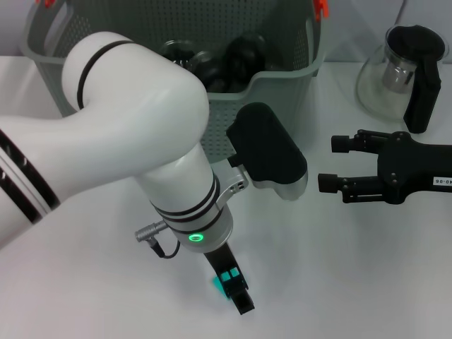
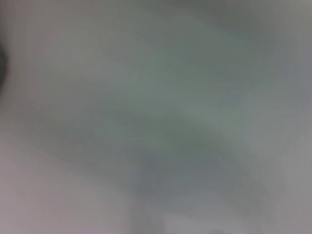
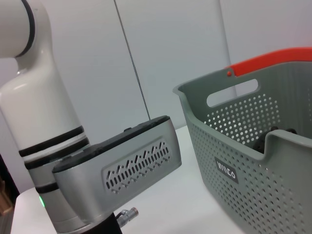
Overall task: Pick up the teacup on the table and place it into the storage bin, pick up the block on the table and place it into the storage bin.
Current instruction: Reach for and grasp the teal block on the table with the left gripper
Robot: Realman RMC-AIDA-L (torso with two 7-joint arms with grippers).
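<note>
The storage bin, grey-green with perforated walls and orange clips, stands at the back of the white table; it also shows in the right wrist view with its small black label. Several dark rounded things lie inside it; I cannot tell if one is the teacup. No teacup shows on the table. My left gripper points down at the table in the front middle, with a small teal block at its tip. My right gripper is open and empty, hovering at the right beside the bin.
A glass teapot with a black lid and handle stands at the back right, just behind my right gripper. My left arm's white forearm crosses in front of the bin. The left wrist view shows only a grey blur.
</note>
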